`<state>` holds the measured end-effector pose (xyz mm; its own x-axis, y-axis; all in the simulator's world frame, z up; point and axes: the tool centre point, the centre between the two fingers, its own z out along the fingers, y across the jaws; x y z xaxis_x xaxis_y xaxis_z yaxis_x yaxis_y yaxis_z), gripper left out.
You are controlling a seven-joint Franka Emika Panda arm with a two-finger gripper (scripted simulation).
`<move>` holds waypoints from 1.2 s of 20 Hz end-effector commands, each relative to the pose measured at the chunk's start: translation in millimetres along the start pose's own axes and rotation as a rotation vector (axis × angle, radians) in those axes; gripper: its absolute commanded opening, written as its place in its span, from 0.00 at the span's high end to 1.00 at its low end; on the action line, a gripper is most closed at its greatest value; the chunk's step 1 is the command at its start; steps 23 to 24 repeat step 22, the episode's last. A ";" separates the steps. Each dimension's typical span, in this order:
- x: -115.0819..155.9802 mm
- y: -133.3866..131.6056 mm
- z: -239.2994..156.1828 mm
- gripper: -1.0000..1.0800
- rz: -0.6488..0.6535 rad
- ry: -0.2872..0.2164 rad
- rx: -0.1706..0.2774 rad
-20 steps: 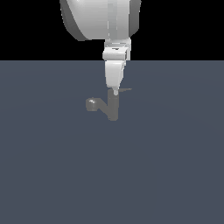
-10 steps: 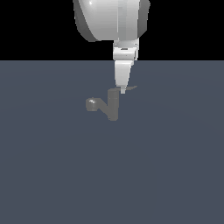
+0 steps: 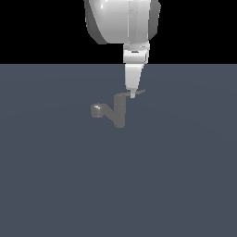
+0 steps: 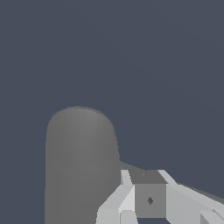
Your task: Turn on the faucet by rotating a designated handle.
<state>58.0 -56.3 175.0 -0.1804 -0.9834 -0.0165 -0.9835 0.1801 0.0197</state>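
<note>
The small grey faucet [image 3: 119,113] stands upright on the floor, its round-tipped spout [image 3: 96,110] pointing toward the exterior view's left. Its thin handle [image 3: 140,92] sticks out from the top of the body toward the exterior view's right. My gripper [image 3: 133,95] hangs straight down from the white arm. Its fingers look shut, and their tips rest against the handle just beside the body. In the wrist view the faucet body [image 4: 78,162] fills the space beside my gripper [image 4: 145,179], very close. The fingers hide the spot where they meet the handle.
The faucet stands alone on a flat dark blue-grey floor [image 3: 176,176]. The bulky white arm [image 3: 121,21] hangs above it.
My gripper has shifted toward the exterior view's right and slightly down, along the top of the faucet. The handle's free end now reaches a little further right.
</note>
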 end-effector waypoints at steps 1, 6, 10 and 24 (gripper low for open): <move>8.8 -15.1 0.7 1.00 0.011 0.005 0.020; 16.3 -27.4 0.6 1.00 0.018 0.008 0.020; 22.3 -37.0 0.5 1.00 0.024 0.010 0.020; 38.5 -62.5 0.0 1.00 0.039 0.016 0.020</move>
